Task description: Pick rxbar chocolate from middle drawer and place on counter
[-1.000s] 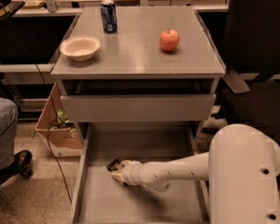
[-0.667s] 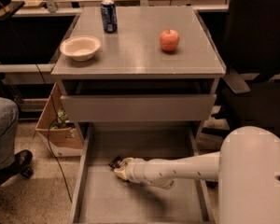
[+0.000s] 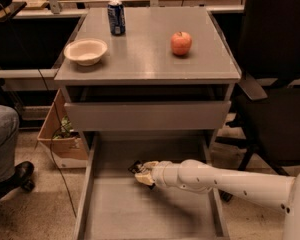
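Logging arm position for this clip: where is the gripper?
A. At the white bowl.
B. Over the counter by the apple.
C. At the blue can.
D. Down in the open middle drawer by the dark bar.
D: the gripper sits low in the pulled-out middle drawer, right by the rxbar chocolate, below the counter.

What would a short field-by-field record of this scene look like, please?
gripper: low inside the open drawer, right at the snack bar
snack bar: dark wrapper, held just above the drawer floor, partly hidden by the gripper
open drawer: pulled out toward the camera, below the upper drawer, which is closed
counter: holds a blue can, a bowl and an apple, all apart
task state: snack bar not yet on the counter
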### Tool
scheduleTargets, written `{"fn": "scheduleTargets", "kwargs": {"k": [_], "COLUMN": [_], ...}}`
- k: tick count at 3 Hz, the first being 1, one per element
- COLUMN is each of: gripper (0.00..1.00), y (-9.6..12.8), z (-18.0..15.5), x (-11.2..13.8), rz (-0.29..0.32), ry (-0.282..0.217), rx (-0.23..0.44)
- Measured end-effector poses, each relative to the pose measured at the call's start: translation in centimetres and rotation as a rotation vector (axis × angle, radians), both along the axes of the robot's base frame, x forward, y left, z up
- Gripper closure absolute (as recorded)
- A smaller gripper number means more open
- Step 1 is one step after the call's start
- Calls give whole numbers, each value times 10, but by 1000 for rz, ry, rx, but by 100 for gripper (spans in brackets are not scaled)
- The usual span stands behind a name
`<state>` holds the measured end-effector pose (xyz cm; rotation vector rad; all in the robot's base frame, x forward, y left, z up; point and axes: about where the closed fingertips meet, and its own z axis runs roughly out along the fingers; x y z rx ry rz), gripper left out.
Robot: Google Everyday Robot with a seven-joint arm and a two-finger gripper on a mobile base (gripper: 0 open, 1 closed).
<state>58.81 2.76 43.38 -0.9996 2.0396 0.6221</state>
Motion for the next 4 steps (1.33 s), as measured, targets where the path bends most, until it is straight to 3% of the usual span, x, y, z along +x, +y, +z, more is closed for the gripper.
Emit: {"fn": "scheduleTargets", "kwargs": {"k": [1,2,3,4], "gripper": [100,100,100,100], "y": [-32,-49,-68,-100], "z": [22,43,79,141], "x": [-20,-51,-69,-72], "rz": [24,96,155,188], "ry": [65,152,179,154], "rx": [61,77,56,-4]}}
